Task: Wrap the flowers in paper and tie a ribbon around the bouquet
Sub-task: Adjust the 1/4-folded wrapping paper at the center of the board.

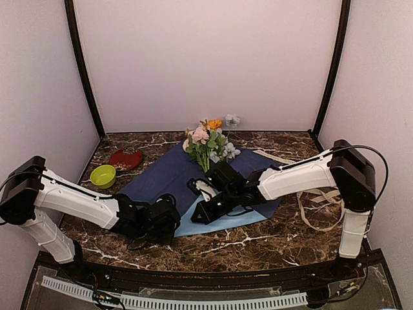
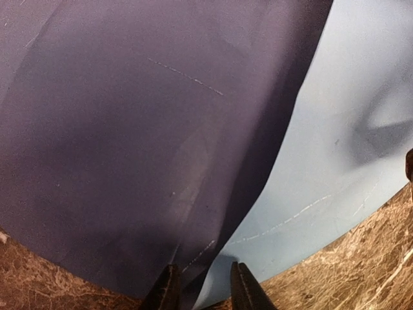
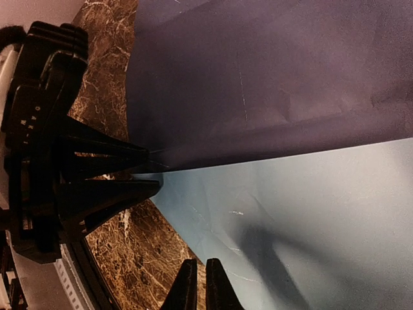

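L gripper jaws apart astride paper fold, lt-blue over navy, R gripper closed, flowers atop, green bowl contents unclear

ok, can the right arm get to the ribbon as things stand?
Probably yes. The ribbon lies uncovered on the table beside the right arm, nothing on it. The right gripper, shut over the paper, would have to draw back first.
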Robot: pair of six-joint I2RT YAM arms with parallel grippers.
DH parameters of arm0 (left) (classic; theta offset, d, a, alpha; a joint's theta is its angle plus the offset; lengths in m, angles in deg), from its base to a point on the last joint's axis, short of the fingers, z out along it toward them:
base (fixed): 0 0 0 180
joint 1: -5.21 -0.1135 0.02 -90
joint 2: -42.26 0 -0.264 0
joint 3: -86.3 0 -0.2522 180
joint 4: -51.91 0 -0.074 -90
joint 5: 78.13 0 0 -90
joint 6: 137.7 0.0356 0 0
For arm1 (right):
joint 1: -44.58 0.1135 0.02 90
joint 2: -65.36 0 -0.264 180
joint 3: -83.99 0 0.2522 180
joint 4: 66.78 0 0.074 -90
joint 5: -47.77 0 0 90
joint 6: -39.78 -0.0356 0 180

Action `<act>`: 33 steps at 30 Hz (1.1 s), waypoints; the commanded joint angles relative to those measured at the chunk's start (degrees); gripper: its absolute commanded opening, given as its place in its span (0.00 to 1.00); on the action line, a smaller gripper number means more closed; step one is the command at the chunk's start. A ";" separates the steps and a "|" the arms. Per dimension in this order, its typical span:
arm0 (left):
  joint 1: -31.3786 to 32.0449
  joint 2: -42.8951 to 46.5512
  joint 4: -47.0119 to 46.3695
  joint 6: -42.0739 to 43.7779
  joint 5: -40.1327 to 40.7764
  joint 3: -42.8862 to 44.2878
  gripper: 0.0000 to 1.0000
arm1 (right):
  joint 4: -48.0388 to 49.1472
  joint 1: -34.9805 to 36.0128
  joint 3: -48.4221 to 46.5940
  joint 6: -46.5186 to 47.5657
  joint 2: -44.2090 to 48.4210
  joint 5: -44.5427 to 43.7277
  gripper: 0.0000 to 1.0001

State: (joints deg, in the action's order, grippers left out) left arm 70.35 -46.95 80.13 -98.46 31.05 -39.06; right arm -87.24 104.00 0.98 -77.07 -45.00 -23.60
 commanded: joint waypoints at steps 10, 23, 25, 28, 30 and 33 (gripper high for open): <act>0.07 5.73 10.53 -4.50 -1.45 -1.24 0.41 | -3.80 -0.18 -2.16 -1.05 -8.59 0.62 0.06; 0.36 12.69 1.54 -31.58 -7.88 -8.88 0.59 | -2.38 -0.44 -1.38 -5.03 -9.30 0.44 0.04; 1.88 11.47 1.11 -36.66 -5.25 -8.40 0.59 | -2.02 -0.44 -0.88 -5.29 -9.05 0.61 0.04; 4.98 8.04 1.48 -44.21 0.17 -5.43 0.61 | -1.50 -0.44 -0.32 -5.55 -8.54 0.38 0.04; 5.66 3.83 3.59 -47.83 1.94 -2.45 0.63 | -1.11 -0.44 -0.06 -5.78 -8.18 0.26 0.04; 5.74 0.53 4.28 -52.40 0.71 -0.87 0.64 | -0.55 -0.44 0.49 -5.97 -7.78 0.26 0.04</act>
State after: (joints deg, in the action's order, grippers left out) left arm 75.64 -42.25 81.92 -140.43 31.59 -40.89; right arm -86.93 103.45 -0.64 -82.31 -52.06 -21.48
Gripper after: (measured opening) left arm 0.637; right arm 0.045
